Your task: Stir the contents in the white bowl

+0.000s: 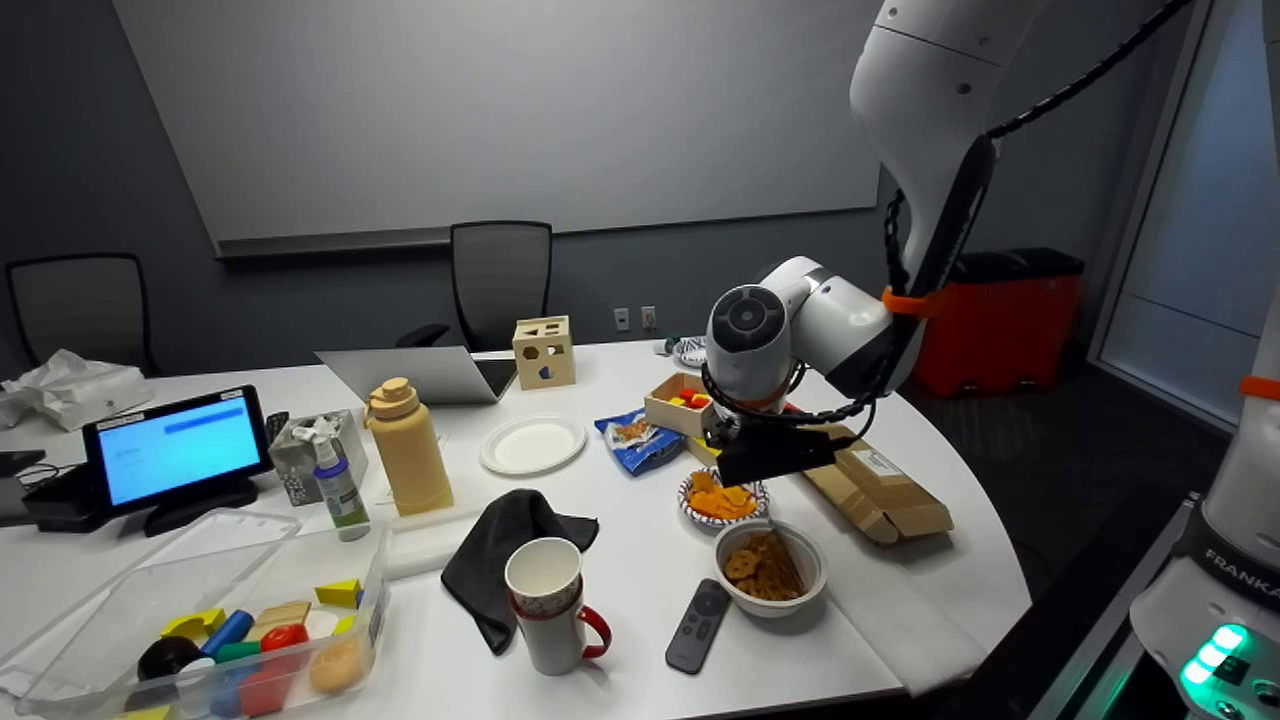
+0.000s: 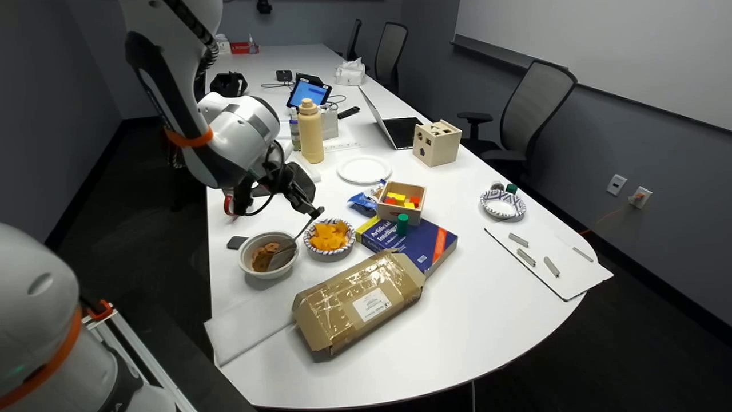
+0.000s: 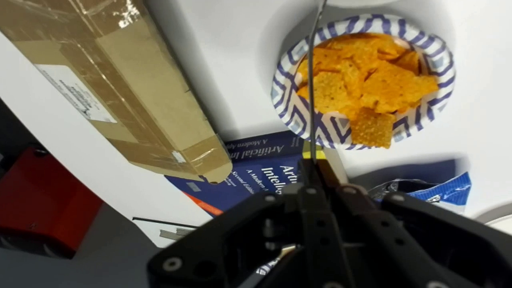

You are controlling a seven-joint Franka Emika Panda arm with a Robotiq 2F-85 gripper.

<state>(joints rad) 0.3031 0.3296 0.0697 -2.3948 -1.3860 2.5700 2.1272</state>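
We've a thin utensil pinched in the gripper, so w/ hard strokes it'd prob. twist & tip the white bowl, right of remote near bench edge, spilling contents.

The base stood off the table, beside a long edge and close to the rounded end, with green lights lit on it. In both exterior views the forearm sloped steeply from beyond the top of the frame, an orange band around its lower part. Below that, the wrist bent inward over the table. The gripper hung tilted downward, apart from the surface, inside that long edge and nearer the rounded end than the far one. In the wrist view its fingers lay side by side, pinched together on a thin handle.
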